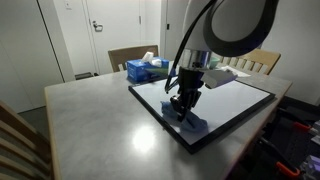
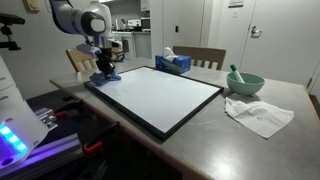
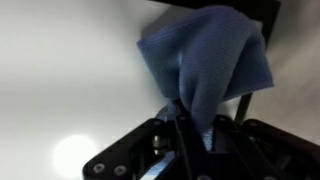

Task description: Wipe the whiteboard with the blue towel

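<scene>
The whiteboard (image 1: 215, 100) (image 2: 160, 95) lies flat on the table, white with a thin black frame. My gripper (image 1: 184, 108) (image 2: 103, 70) stands upright over one corner of it, shut on the blue towel (image 1: 190, 122) (image 2: 106, 76). The towel's lower folds rest on the board at that corner. In the wrist view the blue towel (image 3: 205, 60) hangs from between the fingers (image 3: 190, 125) over the whiteboard (image 3: 60, 70), with the black frame (image 3: 225, 8) at the top edge.
A blue tissue box (image 1: 146, 70) (image 2: 173, 63) stands beyond the board. A green bowl (image 2: 245, 83) and a white cloth (image 2: 258, 115) lie on the grey table (image 1: 90, 125). Wooden chairs (image 1: 130, 55) stand at the far side.
</scene>
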`<state>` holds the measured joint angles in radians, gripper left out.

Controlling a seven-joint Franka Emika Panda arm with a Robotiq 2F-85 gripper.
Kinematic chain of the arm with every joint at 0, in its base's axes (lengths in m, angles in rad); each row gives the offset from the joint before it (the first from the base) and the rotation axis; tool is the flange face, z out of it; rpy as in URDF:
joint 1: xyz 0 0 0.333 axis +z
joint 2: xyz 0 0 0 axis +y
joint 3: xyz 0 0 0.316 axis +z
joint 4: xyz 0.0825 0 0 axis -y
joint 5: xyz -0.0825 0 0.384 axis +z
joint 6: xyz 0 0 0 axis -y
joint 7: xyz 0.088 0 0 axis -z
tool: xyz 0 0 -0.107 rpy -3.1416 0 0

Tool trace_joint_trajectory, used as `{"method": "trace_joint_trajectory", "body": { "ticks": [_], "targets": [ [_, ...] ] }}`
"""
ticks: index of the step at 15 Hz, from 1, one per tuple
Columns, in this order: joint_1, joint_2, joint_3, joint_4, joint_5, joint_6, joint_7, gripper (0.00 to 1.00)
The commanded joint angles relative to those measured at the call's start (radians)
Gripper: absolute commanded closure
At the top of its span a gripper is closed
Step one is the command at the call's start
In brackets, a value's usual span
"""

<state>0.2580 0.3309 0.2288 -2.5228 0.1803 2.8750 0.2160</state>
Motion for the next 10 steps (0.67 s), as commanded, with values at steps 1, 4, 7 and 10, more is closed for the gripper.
{"method": "trace_joint_trajectory", "body": {
  "ticks": [1, 4, 7, 10],
  "targets": [
    [-0.093, 0.061, 0.032, -0.058, 0.044, 0.072, -0.108, 0.96],
    [-0.148, 0.064, 0.066, -0.072, 0.083, 0.078, -0.164, 0.96],
    [-0.202, 0.068, 0.1, -0.086, 0.124, 0.061, -0.225, 0.96],
    [-0.249, 0.063, 0.127, -0.111, 0.164, 0.053, -0.275, 0.96]
  ]
}}
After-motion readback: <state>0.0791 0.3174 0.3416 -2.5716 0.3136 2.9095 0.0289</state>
